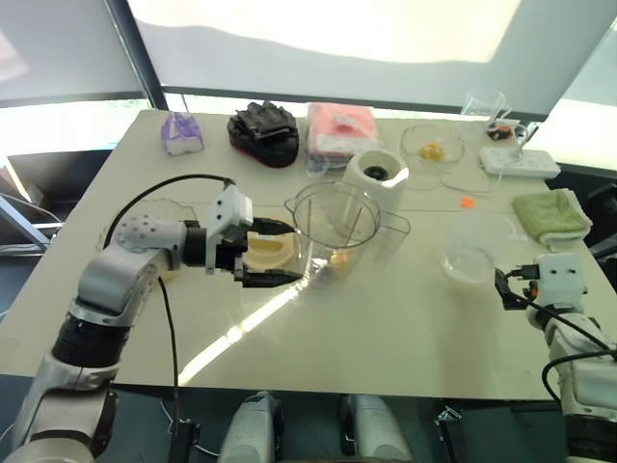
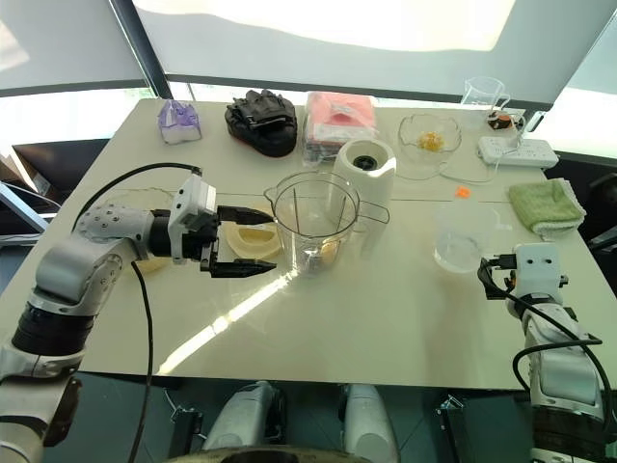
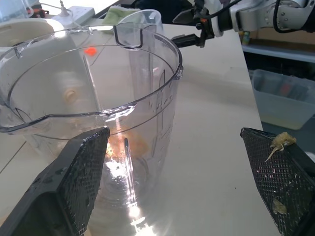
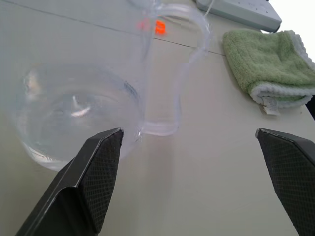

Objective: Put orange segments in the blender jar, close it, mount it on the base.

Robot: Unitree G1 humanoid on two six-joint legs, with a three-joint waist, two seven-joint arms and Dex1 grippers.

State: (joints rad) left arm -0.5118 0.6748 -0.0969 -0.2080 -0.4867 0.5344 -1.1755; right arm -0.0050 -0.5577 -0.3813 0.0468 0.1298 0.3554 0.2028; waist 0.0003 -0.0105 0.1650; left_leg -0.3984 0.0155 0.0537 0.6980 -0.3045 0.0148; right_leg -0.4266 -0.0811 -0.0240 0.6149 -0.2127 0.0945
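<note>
The large clear ribbed plastic blender jar (image 1: 339,227) stands upright near the middle of the pale tabletop (image 1: 386,328), open at the top, with a few glossy orange-yellow orange segments (image 3: 129,143) lying at its bottom – so the filling looks at least begun, and the lid is not yet on. Just behind it and touching or nearly so sits the squat cream-white base (image 1: 378,174) with its dark round socket facing up, close enough that mounting should be a short lift. The left gripper (image 2: 253,255) hangs level beside the jar on the robot's left, its black fingers (image 3: 74,172) spread wide and holding nothing, only bits of pulp stuck to one pad; under it lies the flat round cream lid (image 2: 253,239), probably why the gripper waits there. The right gripper (image 4: 192,182), fingers equally wide apart and empty, points at a small clear measuring cup (image 4: 78,113) with a loop handle, not touching it. Around them: a folded green cloth (image 1: 551,214), a white power strip (image 1: 521,160), a glass bowl (image 1: 432,145) with a yellow bit, a black glove (image 1: 263,130), a pink packet (image 1: 341,127) – all well apart. The measuring cup stands between the right gripper and the jar.
</note>
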